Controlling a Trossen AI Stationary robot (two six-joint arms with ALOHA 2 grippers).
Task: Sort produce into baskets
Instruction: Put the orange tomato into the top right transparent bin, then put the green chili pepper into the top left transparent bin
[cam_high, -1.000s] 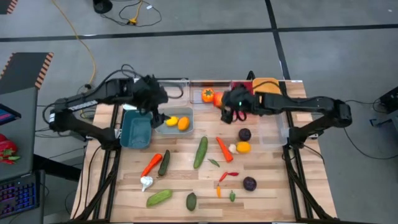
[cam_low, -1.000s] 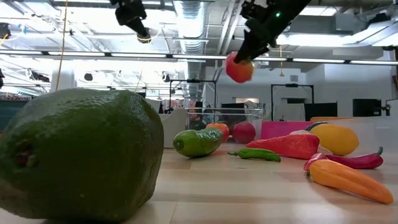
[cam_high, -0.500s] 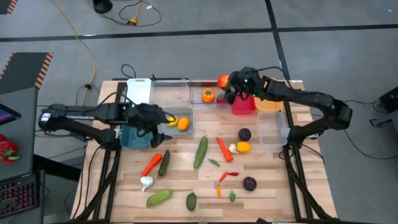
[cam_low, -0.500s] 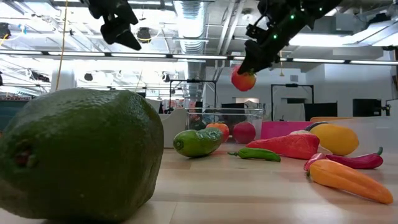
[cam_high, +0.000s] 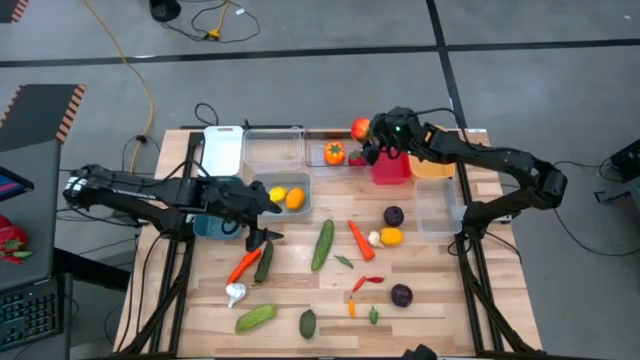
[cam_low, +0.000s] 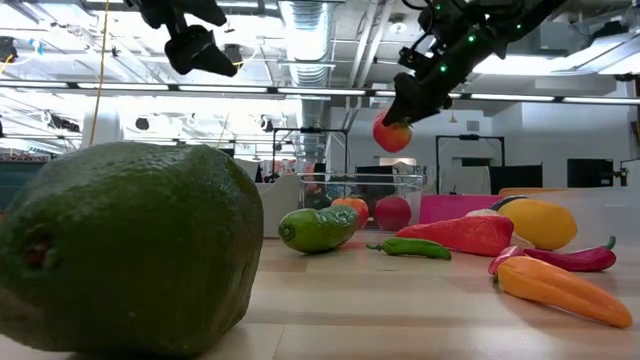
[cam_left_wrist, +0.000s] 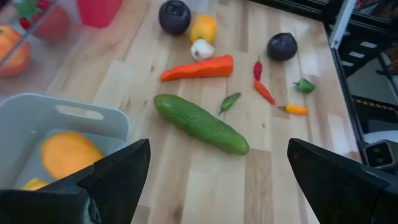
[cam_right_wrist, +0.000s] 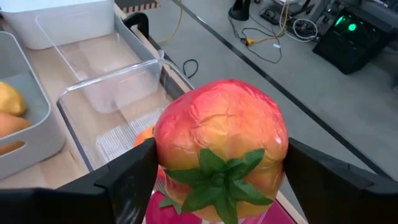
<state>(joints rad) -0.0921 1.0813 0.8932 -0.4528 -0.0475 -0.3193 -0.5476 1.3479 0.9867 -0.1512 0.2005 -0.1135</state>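
My right gripper is shut on a red-and-yellow pepper with a green stem, high over the far edge of the table, by a clear basket that holds an orange pepper. In the low view the pepper hangs under the gripper. My left gripper stands wide open and holds nothing, above the near edge of the grey-blue basket, which holds a yellow lemon and an orange fruit. Its wrist view looks past that basket onto a green cucumber. My right gripper pinches the pepper between its two fingers, one on each side of its body. The green stem end faces back toward the wrist. The fingers slant downward toward the table's far left. The pepper is lifted clear of everything.
White, clear, red and orange baskets line the far edge; a teal one sits left, a clear one right. Carrots, cucumbers, chillies, garlic and purple balls lie on the near half.
My left gripper has come down and toward the table's near edge, from over the baskets to the near rim of the grey-blue one, staying open. My right gripper has carried the pepper toward the far edge, from beside the red basket to the clear basket's far side.
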